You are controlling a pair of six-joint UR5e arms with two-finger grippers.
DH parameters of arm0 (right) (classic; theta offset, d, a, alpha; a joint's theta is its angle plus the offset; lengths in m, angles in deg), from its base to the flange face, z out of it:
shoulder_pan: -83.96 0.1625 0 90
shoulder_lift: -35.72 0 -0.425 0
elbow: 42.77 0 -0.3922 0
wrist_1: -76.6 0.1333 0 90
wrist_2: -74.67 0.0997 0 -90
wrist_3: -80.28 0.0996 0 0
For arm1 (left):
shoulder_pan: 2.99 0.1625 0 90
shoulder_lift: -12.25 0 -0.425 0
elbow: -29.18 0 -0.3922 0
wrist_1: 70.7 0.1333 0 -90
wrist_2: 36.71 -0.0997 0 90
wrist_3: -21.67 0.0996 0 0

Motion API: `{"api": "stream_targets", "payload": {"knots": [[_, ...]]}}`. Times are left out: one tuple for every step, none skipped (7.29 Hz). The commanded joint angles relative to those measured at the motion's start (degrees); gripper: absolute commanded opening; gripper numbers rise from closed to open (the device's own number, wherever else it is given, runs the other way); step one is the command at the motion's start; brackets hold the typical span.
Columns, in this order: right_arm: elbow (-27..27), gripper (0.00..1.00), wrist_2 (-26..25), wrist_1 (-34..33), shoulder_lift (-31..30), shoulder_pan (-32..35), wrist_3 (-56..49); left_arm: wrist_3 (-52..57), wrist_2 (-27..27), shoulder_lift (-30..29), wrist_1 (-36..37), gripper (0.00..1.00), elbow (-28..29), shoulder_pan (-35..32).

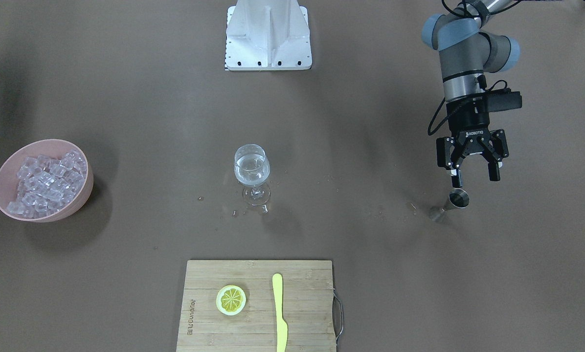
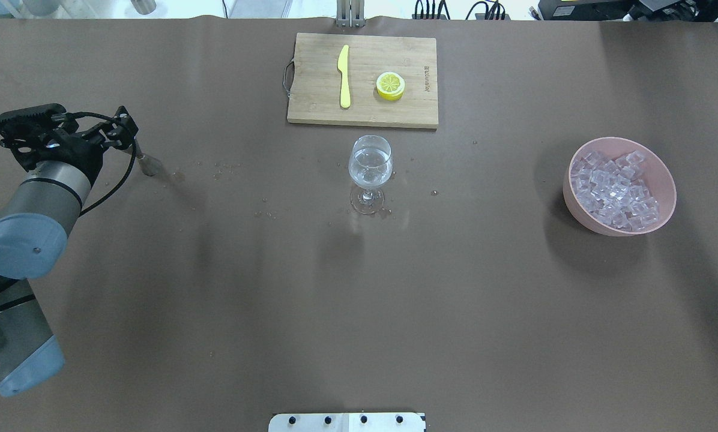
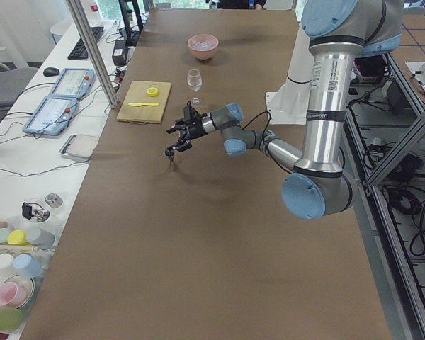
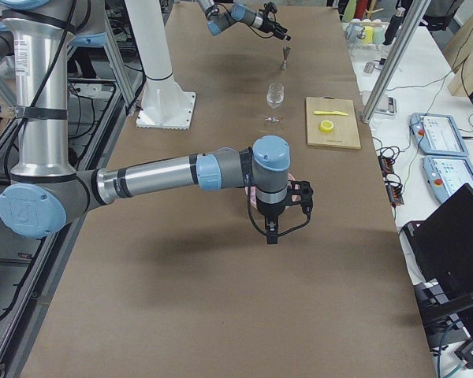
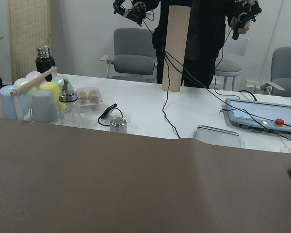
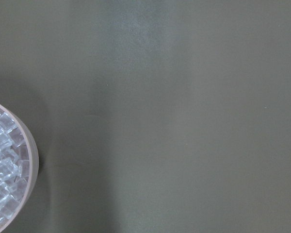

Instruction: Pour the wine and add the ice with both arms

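A brown table (image 1: 126, 269) fills the front-facing view, with the white pedestal (image 1: 268, 39) at top centre. The stemmed glass (image 1: 252, 171) stands mid-frame, and the wine (image 1: 251, 168) sits as a clear pool in its bowl, with droplets (image 1: 234, 212) scattered on the table around its foot. At the left edge a pink bowl (image 1: 84, 188) holds the ice (image 1: 48, 183), heaped. A cutting board (image 1: 307, 293) at bottom centre carries a lemon slice (image 1: 231, 299) and a yellow knife (image 1: 279, 313). At upper right the left arm (image 1: 461, 63) points down, and the left gripper (image 1: 475, 177) has its fingers spread wide with nothing between them. A steel jigger (image 1: 450, 205) is on the table just below one fingertip.

In the overhead view the left arm enters at the left edge, with the jigger just beside its gripper. The glass is at centre, the board at top centre, and the bowl of ice at the right.

The left-side view shows the near arm reaching to frame centre, gripper over the jigger, with the glass and bowl at the top.

In the right-side view the right arm (image 4: 142, 181) crosses the middle. The right gripper (image 4: 271, 236) points down beside the bowl, and I cannot tell how its fingers are set.

The left wrist view looks across the table's edge to a white bench (image 5: 150, 121) with cups (image 5: 34, 97) and a person (image 5: 199, 34) behind it.

The right wrist view looks down on bare table, with the bowl and ice at lower left.
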Motion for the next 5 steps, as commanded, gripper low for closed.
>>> {"api": "stream_targets", "payload": {"knots": [[0.0,1.00,0.0,0.0,0.0,-0.1,0.0,-1.1,-3.8,-2.2,-0.6,0.95,4.4,1.1],[-0.1,1.00,0.0,0.0,0.0,-0.1,0.0,-1.1,-4.2,-3.2,-0.6,0.95,5.8,1.1],[-0.1,1.00,0.0,0.0,0.0,0.0,0.0,-1.9,-4.5,-3.2,-0.6,0.95,6.1,2.0],[-0.1,1.00,0.0,0.0,0.0,0.0,0.0,-3.1,-5.5,-4.0,-0.5,0.95,7.9,2.5],[-0.1,1.00,0.0,-0.1,0.1,0.0,0.0,-3.3,-6.8,-5.0,-0.6,0.95,9.6,2.7]]}}
